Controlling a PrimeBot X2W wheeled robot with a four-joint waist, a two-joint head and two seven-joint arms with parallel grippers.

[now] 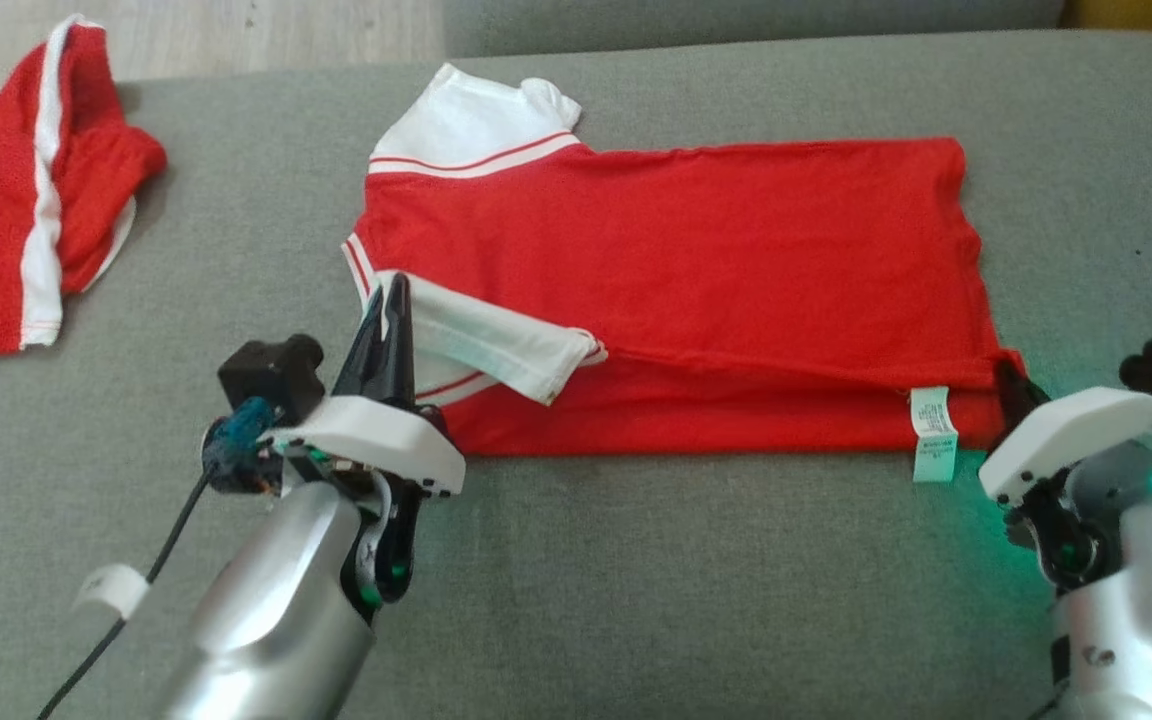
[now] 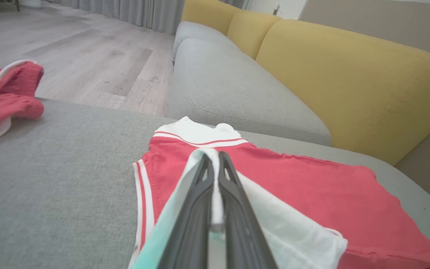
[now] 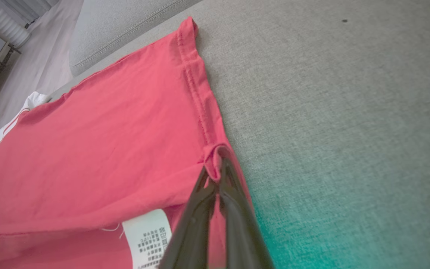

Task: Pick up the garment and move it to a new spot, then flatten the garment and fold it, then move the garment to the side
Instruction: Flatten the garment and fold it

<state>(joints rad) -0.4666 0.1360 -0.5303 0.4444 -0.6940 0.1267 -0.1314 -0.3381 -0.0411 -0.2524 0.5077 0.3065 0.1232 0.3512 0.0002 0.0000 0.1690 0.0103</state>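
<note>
Garment: we see a red shirt (image 1: 696, 250) with white sleeves, lying part-folded lengthwise on the grey cushion (image 1: 636, 600), in the middle of the head view.
Left gripper: the left gripper (image 1: 394, 300) is closed on the near white sleeve (image 1: 496, 345), with cloth pinched between its fingers.
Right gripper: the right gripper (image 3: 217, 168) is clamped on a bunched bit of the red hem corner, just beside the care label (image 3: 147, 239).
Handling: we judge it light, limp and thin (it will sag and crease between the two grips), not fragile.
Where to hold: seams, hem corners and sleeve ends, as they bunch firmly.
Head view gives: the whole outline, plus a second red garment (image 1: 26, 220) well apart on the left.
Wrist views give: the actual pinches, the yellow backrest (image 2: 349, 86) and the wooden floor (image 2: 88, 56).
</note>
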